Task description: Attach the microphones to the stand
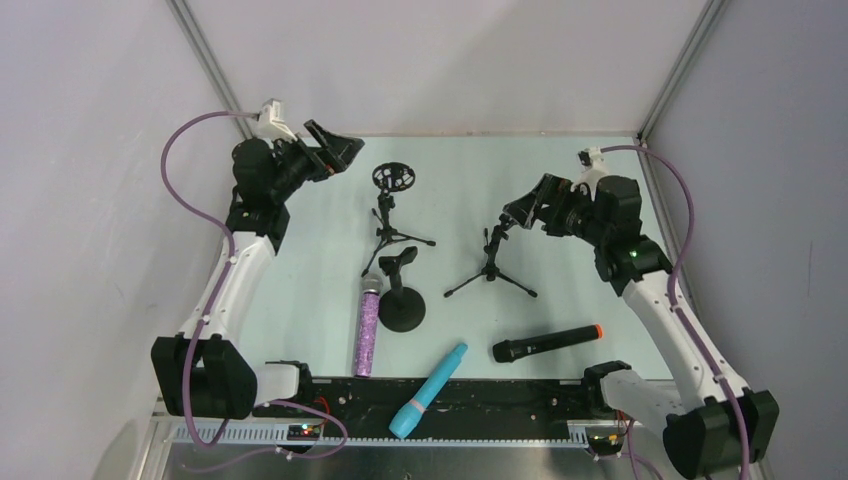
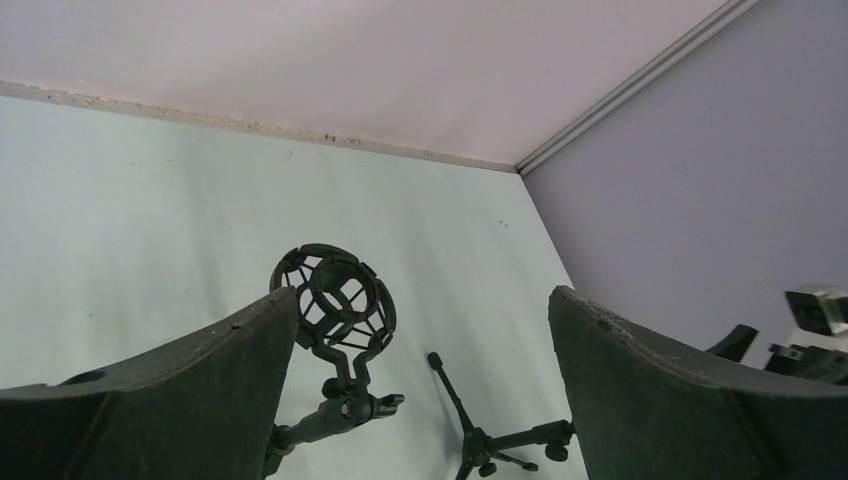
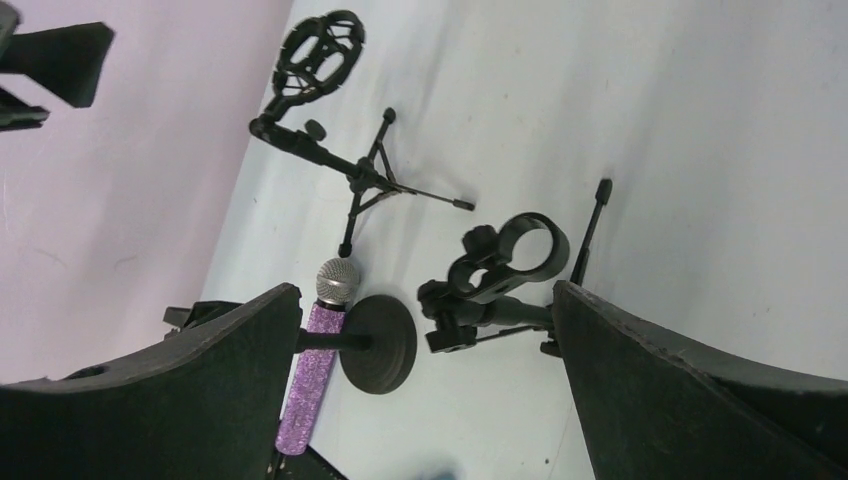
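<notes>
Microphones (image 1: 367, 330) (image 1: 430, 390) (image 1: 545, 343) flat; arms (image 1: 235, 275) (image 1: 660, 300) raised, jaws apart.

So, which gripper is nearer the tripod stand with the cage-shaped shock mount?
Left. The left gripper is just left of the shock-mount stand; the right gripper is farther off on its right, by the ring-clip tripod stand.
</notes>
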### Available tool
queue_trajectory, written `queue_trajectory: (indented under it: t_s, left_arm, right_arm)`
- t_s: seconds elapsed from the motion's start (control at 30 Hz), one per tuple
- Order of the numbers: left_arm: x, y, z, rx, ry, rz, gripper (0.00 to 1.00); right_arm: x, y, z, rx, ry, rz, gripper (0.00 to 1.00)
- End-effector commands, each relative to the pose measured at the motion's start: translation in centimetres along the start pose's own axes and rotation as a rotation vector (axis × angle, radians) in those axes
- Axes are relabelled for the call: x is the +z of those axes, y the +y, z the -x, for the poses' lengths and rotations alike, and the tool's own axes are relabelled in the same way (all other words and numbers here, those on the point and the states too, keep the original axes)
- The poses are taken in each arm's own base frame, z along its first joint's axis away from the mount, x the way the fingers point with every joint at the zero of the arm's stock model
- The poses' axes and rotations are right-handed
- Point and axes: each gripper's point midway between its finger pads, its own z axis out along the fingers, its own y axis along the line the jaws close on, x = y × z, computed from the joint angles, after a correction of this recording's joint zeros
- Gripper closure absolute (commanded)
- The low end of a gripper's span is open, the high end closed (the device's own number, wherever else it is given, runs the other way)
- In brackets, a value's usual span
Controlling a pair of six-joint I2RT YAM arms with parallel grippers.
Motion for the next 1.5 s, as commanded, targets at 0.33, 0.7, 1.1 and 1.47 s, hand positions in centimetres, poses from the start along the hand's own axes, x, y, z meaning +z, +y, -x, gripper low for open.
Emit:
queue_trajectory:
  t_s: [0.33,0.7,1.1,1.47]
  left_arm:
    - [-0.6,-1.7,1.1,0.049,-0.04,-0.049,0.02]
    - [-0.6,-2.0,1.1,0.044,-0.037,-0.059,0.02]
    - [-1.1,-3.0,1.6,0.08,-0.059,-0.07,0.02]
    - [-1.8,-7.1,0.2,0.249,-0.069,-0.113,0.02]
  right_arm:
    - [-1.1,8.3,5.1,-0.382,-0.274,0.265,0.02]
    - [0.0,7.1,3.7,-0.463,-0.426,0.284,0.1]
    - [-0.6,6.1,2.8,-0.419,-0.391,0.232,0.09]
    - [-2.6,5.2,1.6,-0.349,-0.345,0.175,0.07]
